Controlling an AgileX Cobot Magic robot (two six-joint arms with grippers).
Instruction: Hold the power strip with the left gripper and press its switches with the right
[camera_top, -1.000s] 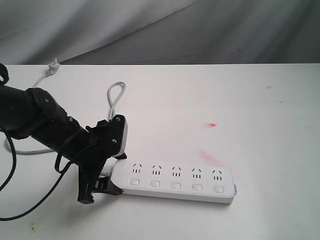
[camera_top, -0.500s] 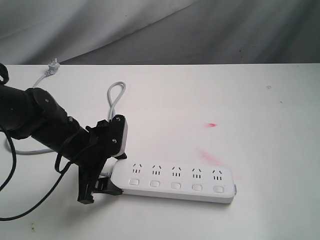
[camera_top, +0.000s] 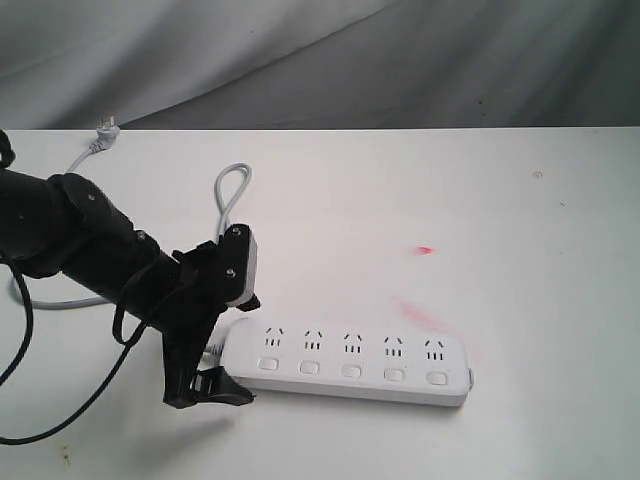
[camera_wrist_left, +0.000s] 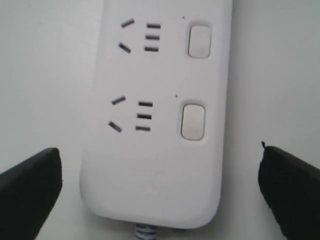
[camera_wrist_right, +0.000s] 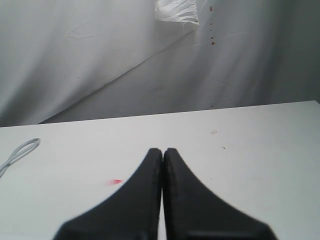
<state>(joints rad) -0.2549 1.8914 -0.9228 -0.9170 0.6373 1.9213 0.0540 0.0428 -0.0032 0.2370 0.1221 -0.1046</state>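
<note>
The long white power strip (camera_top: 400, 385) lies flat near the table's front edge, its switches (camera_top: 351, 371) in a row along the near side. My left gripper (camera_top: 236, 346) stands open astride the strip's cord end. In the left wrist view the strip (camera_wrist_left: 155, 75) lies between the two black fingertips (camera_wrist_left: 35, 175), with bare table showing on both sides, and two switches (camera_wrist_left: 193, 122) are visible there. My right gripper (camera_wrist_right: 163, 150) is shut with nothing in it and hangs above bare table. It is out of the exterior view.
The strip's grey cord (camera_top: 232, 190) loops behind the left arm and runs to a plug (camera_top: 105, 133) at the back left. Red smudges (camera_top: 424, 250) mark the white table beyond the strip. A grey cloth backdrop (camera_top: 320, 60) hangs behind the table.
My left gripper's jaws have spread wider and now stand off both sides of the strip's end. The strip and the right gripper have not moved.
</note>
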